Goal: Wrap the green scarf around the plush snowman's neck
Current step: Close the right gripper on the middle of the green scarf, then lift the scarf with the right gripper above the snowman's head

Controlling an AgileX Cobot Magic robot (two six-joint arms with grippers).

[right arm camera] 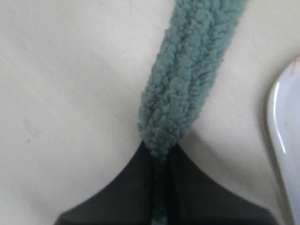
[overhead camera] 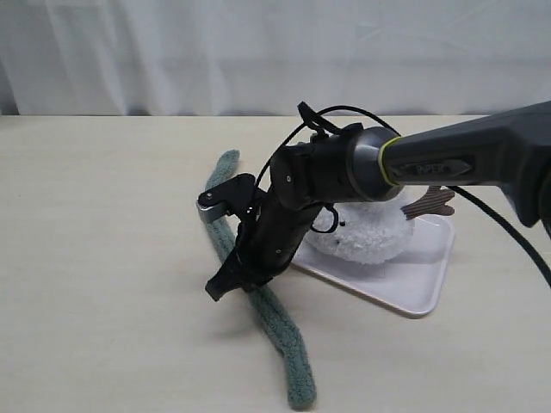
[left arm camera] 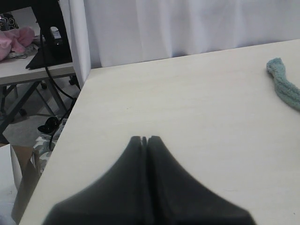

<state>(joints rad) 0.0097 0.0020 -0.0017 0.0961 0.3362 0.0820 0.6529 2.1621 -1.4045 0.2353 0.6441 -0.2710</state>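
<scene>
The right gripper [right arm camera: 159, 149] is pinched shut on the green scarf [overhead camera: 284, 335], with the fuzzy knit bunched narrow between its jaws. The grip sits partway along the strip, which lies slantwise on the table [overhead camera: 103, 258] from the middle down towards the near edge. The plush snowman [overhead camera: 370, 237] rests in a white tray [overhead camera: 426, 284] just right of the scarf. The right arm hides most of the snowman, so the snowman's neck cannot be made out. The left gripper [left arm camera: 144, 139] is closed on nothing, over bare table near the left edge and well away from the work.

The pinch holds the whole width of soft pile, but it may slip out once the strip's weight hangs from it. Because the hold is mid-length, two loose tails will likely dangle. Either tail could drag over the tray rim or catch on the brown twig arm [overhead camera: 430, 204]. The snowman looks light and unsecured, so a snagged or sweeping tail could tip it or push it across the tray. With the neck unseen, the scarf could also be laid over the head or body instead.
</scene>
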